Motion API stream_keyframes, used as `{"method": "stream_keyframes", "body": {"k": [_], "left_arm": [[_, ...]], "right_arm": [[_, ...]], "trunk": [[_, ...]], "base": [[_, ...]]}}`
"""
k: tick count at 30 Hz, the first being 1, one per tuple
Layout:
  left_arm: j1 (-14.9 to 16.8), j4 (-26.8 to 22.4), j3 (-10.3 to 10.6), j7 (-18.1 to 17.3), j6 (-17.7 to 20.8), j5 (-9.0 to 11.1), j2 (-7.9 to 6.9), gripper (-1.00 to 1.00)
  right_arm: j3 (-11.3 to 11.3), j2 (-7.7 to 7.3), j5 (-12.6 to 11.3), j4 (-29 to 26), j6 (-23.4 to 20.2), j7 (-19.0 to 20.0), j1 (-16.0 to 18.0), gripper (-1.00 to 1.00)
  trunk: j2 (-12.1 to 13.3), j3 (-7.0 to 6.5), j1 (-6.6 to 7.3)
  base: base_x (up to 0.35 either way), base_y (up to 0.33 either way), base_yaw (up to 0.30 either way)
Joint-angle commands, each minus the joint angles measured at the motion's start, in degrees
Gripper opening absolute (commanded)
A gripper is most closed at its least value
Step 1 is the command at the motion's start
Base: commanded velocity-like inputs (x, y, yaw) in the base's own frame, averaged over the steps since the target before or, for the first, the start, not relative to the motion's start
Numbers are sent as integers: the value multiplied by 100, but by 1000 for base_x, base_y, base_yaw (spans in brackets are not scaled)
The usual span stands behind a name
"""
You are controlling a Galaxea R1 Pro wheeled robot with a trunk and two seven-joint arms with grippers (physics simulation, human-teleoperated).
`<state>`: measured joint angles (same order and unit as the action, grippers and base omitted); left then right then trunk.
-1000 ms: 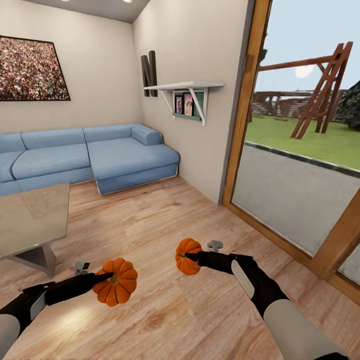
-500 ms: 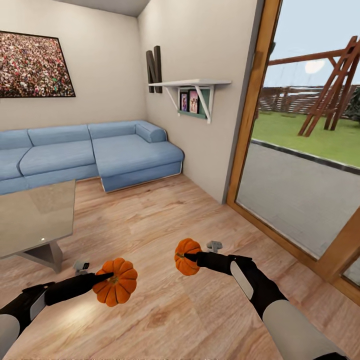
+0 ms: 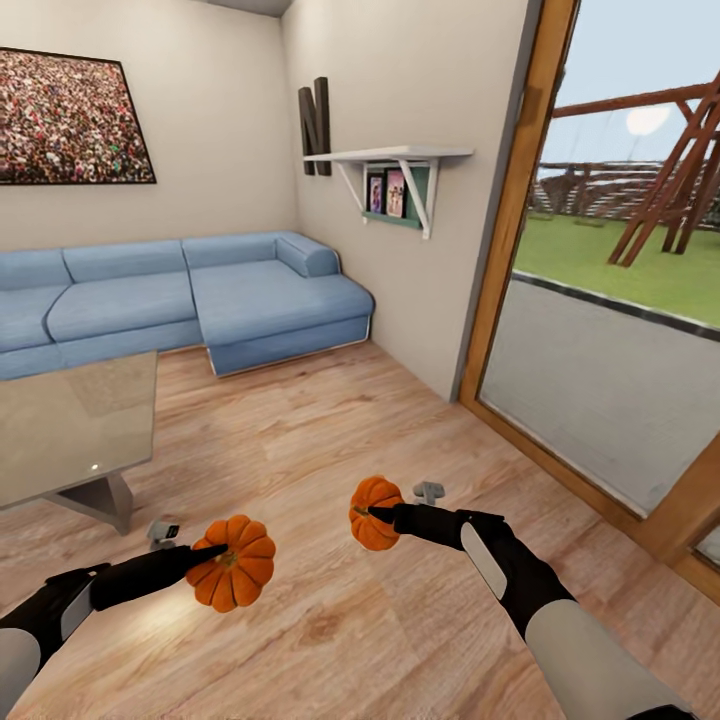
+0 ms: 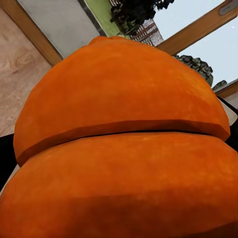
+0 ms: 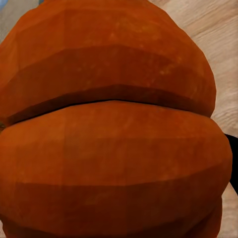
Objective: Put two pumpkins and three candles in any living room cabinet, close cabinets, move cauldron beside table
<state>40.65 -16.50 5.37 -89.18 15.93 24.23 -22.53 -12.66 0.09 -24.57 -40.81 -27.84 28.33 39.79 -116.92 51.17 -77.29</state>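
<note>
I carry two small ribbed orange pumpkins above the light wood plank floor. In the head view my left gripper is shut on one pumpkin at lower left, and my right gripper is shut on the other pumpkin near the middle. Up close, the left wrist view has orange rind of its pumpkin across it, and the right wrist view has the same of its pumpkin. The cabinet, candles and cauldron are out of view.
A glass-topped low table stands at the left. A blue corner sofa runs along the far wall under a framed picture. A white wall shelf hangs right of it. A wood-framed glass door opens onto a yard at the right.
The whole picture has shifted right and slightly up, so the camera has turned left. Both arms and their pumpkins keep the same place in the view.
</note>
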Motion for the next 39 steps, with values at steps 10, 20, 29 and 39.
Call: {"method": "stream_keyframes", "body": {"k": [10,20,29,39], "left_arm": [[4,-9,44,-18,59,46,7,-100],[4,-15,44,-19,59,46,16,-100],[4,-9,44,-18,59,46,15,-100],[4,-4,35,-32,50,55,-18,-100]], "right_arm": [[2,-1,-49,11,-44,-32,3,-100],[0,25,-56,12,-46,-46,3,-100],[0,27,-24,77,-46,-76,3,-100],[0,26,-22,99,-43,-57,3,-100]], "trunk": [[-3,41,1],[-3,42,1],[-3,65,1],[-3,96,1]], "base": [[0,0,103],[0,0,292],[0,0,298],[0,0,292]]}}
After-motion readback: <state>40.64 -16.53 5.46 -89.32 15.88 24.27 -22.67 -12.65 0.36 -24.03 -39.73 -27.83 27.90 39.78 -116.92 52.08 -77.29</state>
